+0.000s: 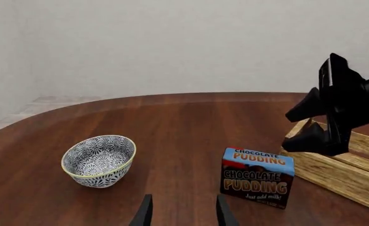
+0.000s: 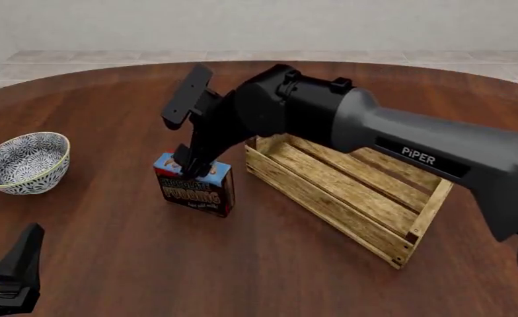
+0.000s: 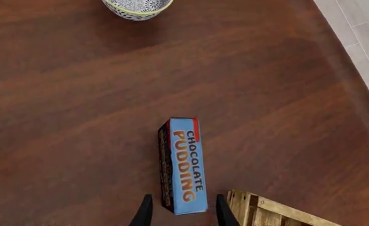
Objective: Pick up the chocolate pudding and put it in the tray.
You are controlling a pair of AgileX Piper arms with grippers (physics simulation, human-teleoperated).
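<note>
The chocolate pudding (image 2: 195, 188) is a small carton with a blue top, standing on the wooden table just left of the tray (image 2: 347, 191), a light slatted crate. My right gripper (image 2: 195, 166) hangs open right above the carton. In the right wrist view its fingertips (image 3: 145, 212) stand on either side of the near end of the chocolate pudding (image 3: 184, 165), not touching it. In the left wrist view the chocolate pudding (image 1: 257, 176) sits beside the tray (image 1: 341, 165), with the right gripper (image 1: 291, 132) above them. My left gripper (image 1: 183, 216) is open and empty, low at the table's near left (image 2: 12, 274).
A round blue-white patterned bowl (image 2: 23, 162) stands at the left of the table, also visible as the bowl (image 1: 98, 160) in the left wrist view. The right arm's thick grey body (image 2: 417, 152) reaches over the tray. A pale tiled floor lies past the table's far edge.
</note>
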